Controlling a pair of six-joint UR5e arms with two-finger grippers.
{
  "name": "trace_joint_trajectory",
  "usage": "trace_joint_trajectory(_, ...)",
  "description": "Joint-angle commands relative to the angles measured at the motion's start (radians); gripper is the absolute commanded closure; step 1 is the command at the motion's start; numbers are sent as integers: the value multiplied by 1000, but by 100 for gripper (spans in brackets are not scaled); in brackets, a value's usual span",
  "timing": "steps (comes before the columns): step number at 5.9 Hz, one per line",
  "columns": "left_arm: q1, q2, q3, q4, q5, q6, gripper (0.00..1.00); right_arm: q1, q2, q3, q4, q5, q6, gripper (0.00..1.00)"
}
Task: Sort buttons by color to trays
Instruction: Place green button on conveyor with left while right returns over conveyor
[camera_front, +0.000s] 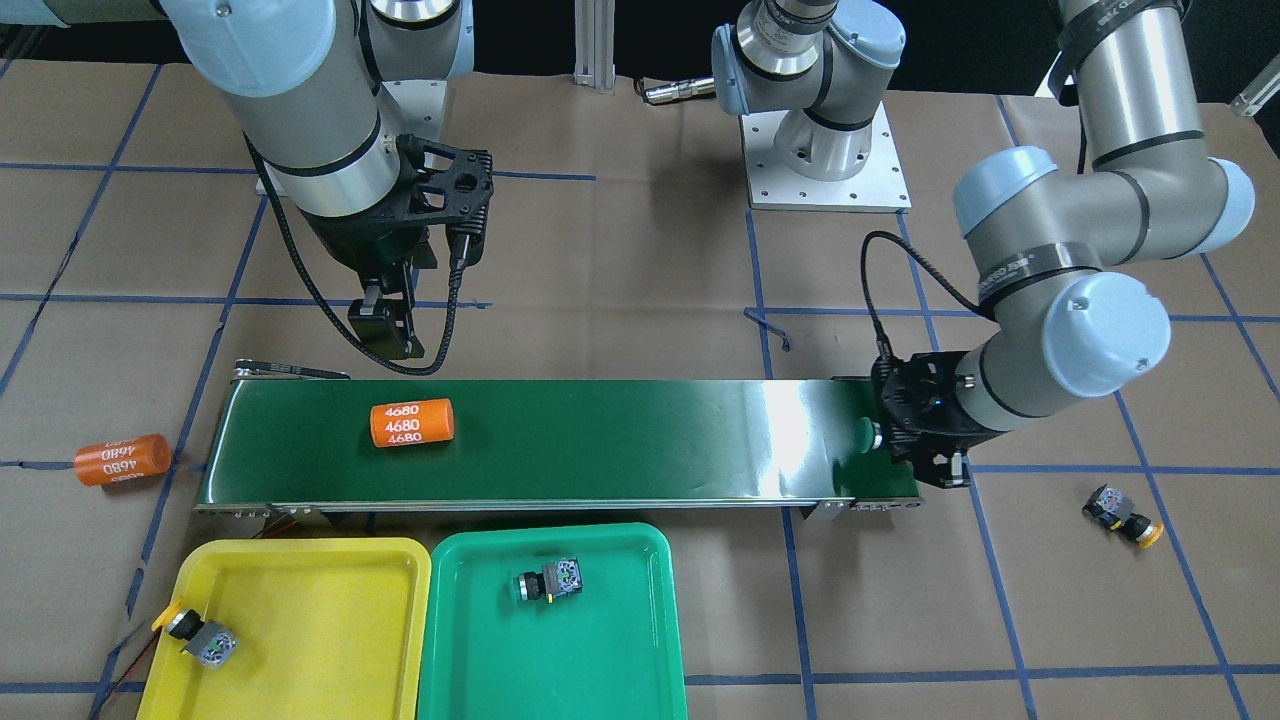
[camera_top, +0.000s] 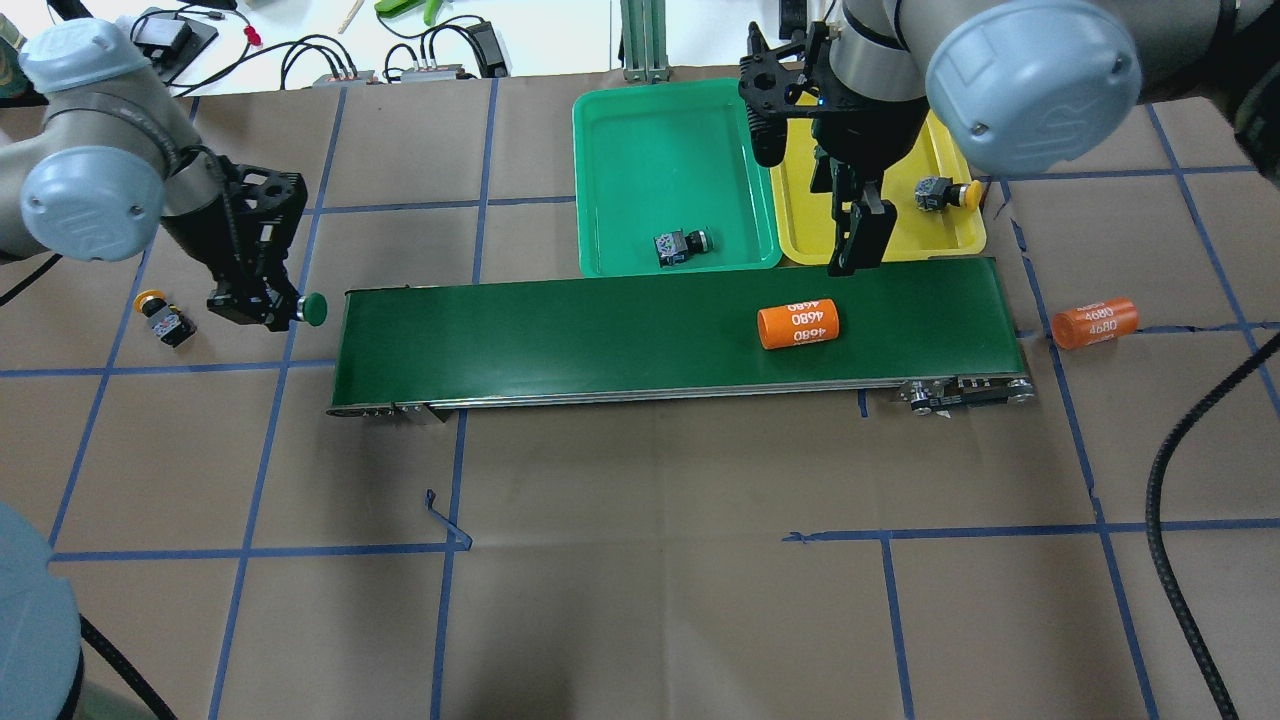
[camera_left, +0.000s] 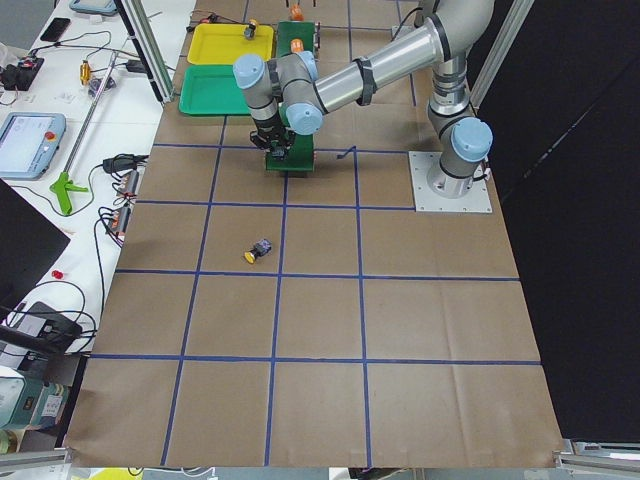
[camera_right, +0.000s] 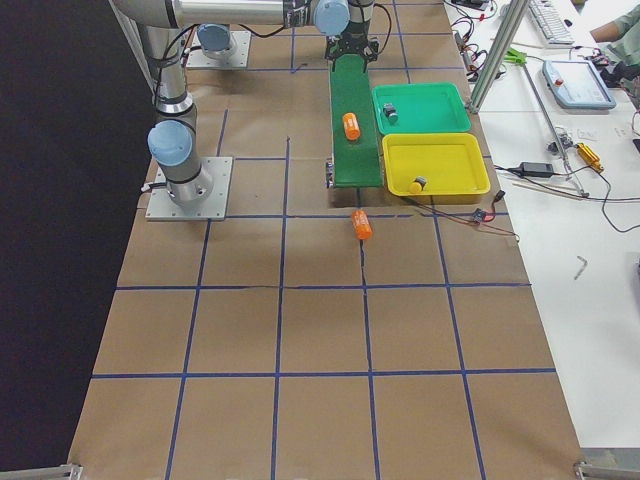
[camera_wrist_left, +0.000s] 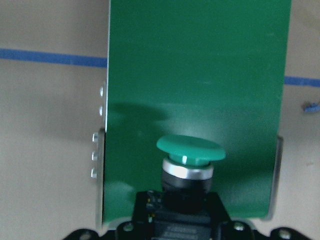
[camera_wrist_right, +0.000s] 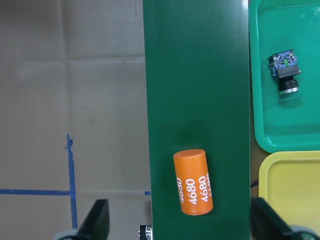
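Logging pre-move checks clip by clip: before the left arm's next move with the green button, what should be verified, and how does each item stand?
1. Grip: left gripper is shut on the green button, cap pointing at the belt: ok.
2. The end of the conveyor belt ahead of the cap is bare: ok.
3. Held button touching the belt: cannot tell.
4. Right gripper is open above the belt: ok.
5. Orange cylinder lies on the belt below it, not in the left arm's way: ok.
6. Green tray has room, holding one other button: ok.
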Motion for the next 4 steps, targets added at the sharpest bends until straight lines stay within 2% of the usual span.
trace_joint_trajectory(1,-93,-25,-15,93,-7,-69,95,11,2,4,-3,-2,14,0)
trace_joint_trajectory(2,-92,-31,-17,95,-15,-98,19,11,3,6,-3,-3,13,0)
trace_joint_trajectory(3,-80,-29,-20,91,-12,-113,7,11,3,6,-3,-3,13,0)
trace_joint_trajectory(4,-16,-11,-17,45,-9,-104,4,11,3,9,-3,-3,13,0)
